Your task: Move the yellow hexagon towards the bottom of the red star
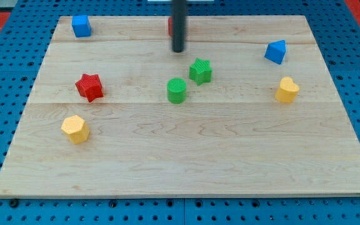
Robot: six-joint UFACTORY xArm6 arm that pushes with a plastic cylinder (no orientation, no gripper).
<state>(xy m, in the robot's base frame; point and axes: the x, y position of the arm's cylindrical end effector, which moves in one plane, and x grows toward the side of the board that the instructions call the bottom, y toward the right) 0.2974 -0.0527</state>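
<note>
**Hanging near the top edge, the rod is far from the yellow hexagon**

Standing upright over the wooden board (pixel 186 156), the dark rod comes down from the view's top, and my tip (pixel 178 50) is well apart from the red star (pixel 89 87), toward the view's upper right of it. There is no claw on this arm, only the rod, so open or closed cannot be told; the tip touches no block.

The yellow hexagon (pixel 75 129) lies below the red star and a little to the view's left of it, near but not touching. It sits close to the board's left edge.

All other blocks are placed from the red star as well. The blue cube (pixel 81 25) is above it, near the board's top left corner. The green cylinder (pixel 176 90) is to the star's right at about the same height, and the green star (pixel 200 71) is just beyond the cylinder, slightly higher. Far to the right of the red star are the blue block (pixel 276 52), which looks like a wedge, and lower the yellow block (pixel 286 90), whose shape I cannot tell exactly. A small red block (pixel 170 25) shows just behind the rod, mostly hidden by it.
</note>
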